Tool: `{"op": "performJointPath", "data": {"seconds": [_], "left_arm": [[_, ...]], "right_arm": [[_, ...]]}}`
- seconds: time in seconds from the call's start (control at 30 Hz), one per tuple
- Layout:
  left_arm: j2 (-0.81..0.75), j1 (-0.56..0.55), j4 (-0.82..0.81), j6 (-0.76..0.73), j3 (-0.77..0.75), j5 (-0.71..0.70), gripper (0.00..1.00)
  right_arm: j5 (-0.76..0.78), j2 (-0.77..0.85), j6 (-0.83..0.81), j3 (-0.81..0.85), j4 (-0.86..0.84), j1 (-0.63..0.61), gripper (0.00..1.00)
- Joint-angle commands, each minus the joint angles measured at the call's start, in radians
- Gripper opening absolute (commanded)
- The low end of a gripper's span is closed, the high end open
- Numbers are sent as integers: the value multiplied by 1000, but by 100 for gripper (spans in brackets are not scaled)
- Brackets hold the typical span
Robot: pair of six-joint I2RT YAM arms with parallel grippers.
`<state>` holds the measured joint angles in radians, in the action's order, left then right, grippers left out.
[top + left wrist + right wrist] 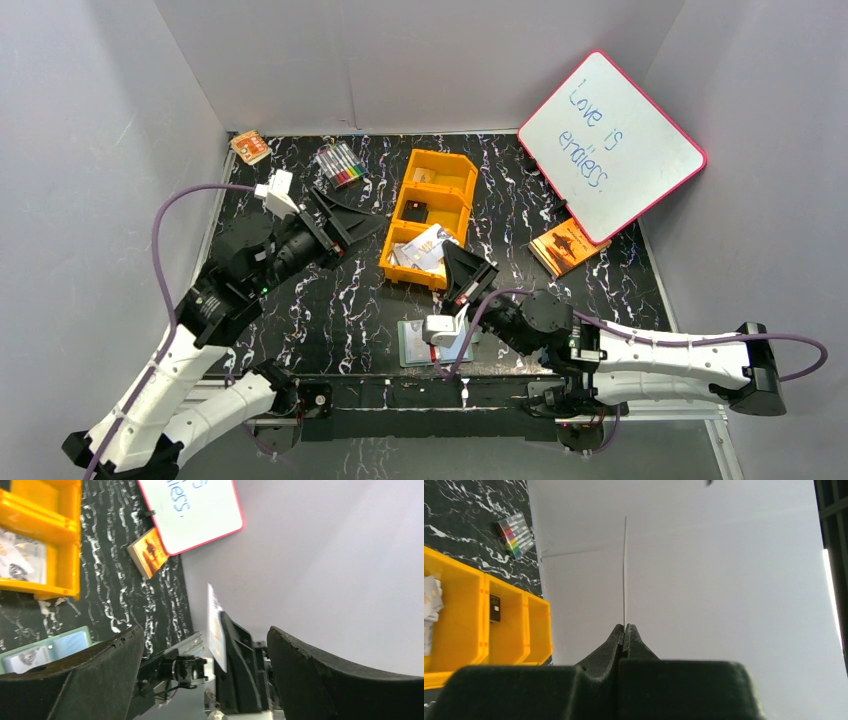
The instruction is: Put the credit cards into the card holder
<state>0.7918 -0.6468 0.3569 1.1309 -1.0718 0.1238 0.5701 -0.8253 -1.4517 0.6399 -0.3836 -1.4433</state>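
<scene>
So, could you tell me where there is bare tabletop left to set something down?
Bare tabletop lies between the orange tray and the book, and front-left between the left arm and the card holder. It is crowded at the tray's near end, where the right gripper, shut on a card, hangs by the holder.

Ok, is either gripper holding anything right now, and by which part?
Right gripper pinches one credit card by its near edge, the rest sticking out; left gripper is open, empty.

You work in a robot lab: grey walls (90, 120) box in the table (330, 300), arms (660, 360) bolted at its near edge.
</scene>
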Motion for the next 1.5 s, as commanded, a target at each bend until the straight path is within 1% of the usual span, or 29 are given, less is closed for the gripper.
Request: {"op": "performJointPath", "data": {"seconds": [0.0,0.07,0.17,0.23,0.33,0.43,0.47,0.57,0.6,0.67,0.77,0.83,0.87,0.9,0.97,1.0,1.03,1.07,1.13,1.23,1.3,1.37,1.4,1.47], "left_arm": [[54,1,-1,-2,-77,61,88],[124,1,7,-31,-110,173,87],[146,1,-85,-33,-85,295,84],[139,1,-135,-37,-65,323,84],[165,1,-91,-66,-77,342,83],[181,1,-122,-65,-62,391,75],[181,1,-136,-61,-56,398,72],[182,1,-164,-64,-47,408,57],[184,1,-175,-62,-42,416,48],[187,1,-190,-56,-30,432,36],[185,1,-207,-49,-12,443,16],[180,1,-217,-47,0,442,0],[173,1,-218,-46,4,431,0],[165,1,-214,-46,6,408,0],[140,1,-197,-49,10,344,0],[126,1,-178,-53,9,297,0],[111,1,-151,-57,6,245,0],[95,1,-126,-62,4,187,0],[57,1,-63,-66,-2,59,0],[-18,2,-7,-59,15,-121,0],[-82,1,-27,-46,60,-205,0],[-125,2,-48,-34,90,-243,0],[-138,1,-57,-27,99,-252,0],[-154,1,-84,-16,118,-253,0]], "right_arm": [[-95,-11,-58,62,-107,75,0],[-117,-16,-58,66,-108,92,0],[-132,-23,-58,70,-108,99,0],[-138,-26,-61,69,-118,102,0],[-144,-29,-60,65,-136,102,0],[-148,-31,-57,63,-142,102,0],[-148,-33,-56,62,-141,101,0],[-150,-35,-52,56,-142,101,0],[-150,-34,-52,53,-145,101,0],[-150,-34,-49,51,-146,101,0],[-155,-35,-48,53,-144,102,0],[-163,-36,-36,60,-136,102,0],[-169,-38,-23,67,-125,101,0],[-174,-40,0,77,-103,101,10],[-188,-42,54,96,-46,101,42],[-189,-44,94,101,-25,100,76],[-191,-45,176,116,16,97,96],[-193,-47,269,142,75,91,98],[-206,-61,500,201,200,90,99],[-178,-82,864,237,249,94,99],[-163,-105,1143,265,280,132,99],[-273,-135,1454,307,344,240,98],[-379,-146,1599,315,348,310,99],[-603,-143,1864,284,266,439,99]]}}
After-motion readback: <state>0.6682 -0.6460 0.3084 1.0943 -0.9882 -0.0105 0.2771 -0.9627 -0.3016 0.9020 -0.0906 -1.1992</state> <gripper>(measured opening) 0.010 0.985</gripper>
